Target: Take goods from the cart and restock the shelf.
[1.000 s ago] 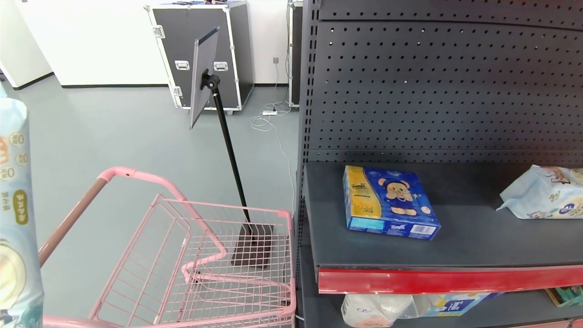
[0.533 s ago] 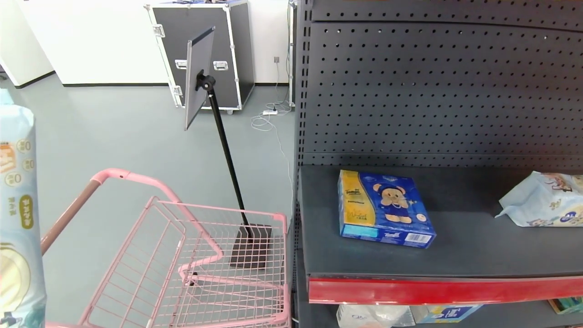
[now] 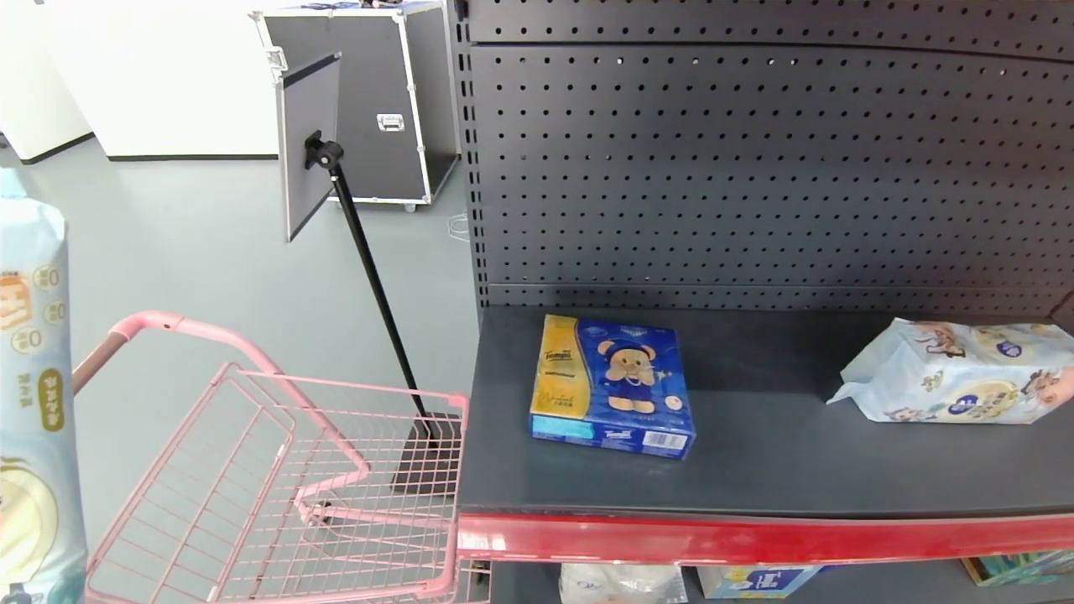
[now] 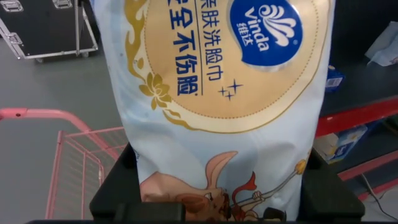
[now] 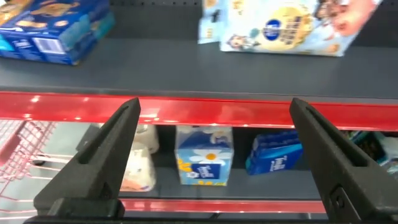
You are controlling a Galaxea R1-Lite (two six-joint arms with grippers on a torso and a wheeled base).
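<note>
A tall pale-blue tissue pack (image 3: 33, 403) stands upright at the far left of the head view, above the pink wire cart (image 3: 277, 486). In the left wrist view my left gripper (image 4: 221, 190) is shut on this tissue pack (image 4: 224, 93), one black finger on each side. The dark shelf (image 3: 755, 470) with a red front strip holds a blue box (image 3: 612, 386) and a pale soft pack (image 3: 956, 369) lying flat. My right gripper (image 5: 214, 162) is open just in front of the shelf's red strip (image 5: 211, 106), with nothing between its fingers.
A black stand with a tilted panel (image 3: 310, 143) rises behind the cart. A black flight case (image 3: 361, 101) sits farther back on the grey floor. The lower shelf holds a white roll pack (image 5: 137, 168), a blue-and-white box (image 5: 204, 155) and a blue pack (image 5: 273, 152).
The whole head picture has shifted, so the camera has moved right along the shelf. The tissue pack stays at the left edge in my left gripper.
</note>
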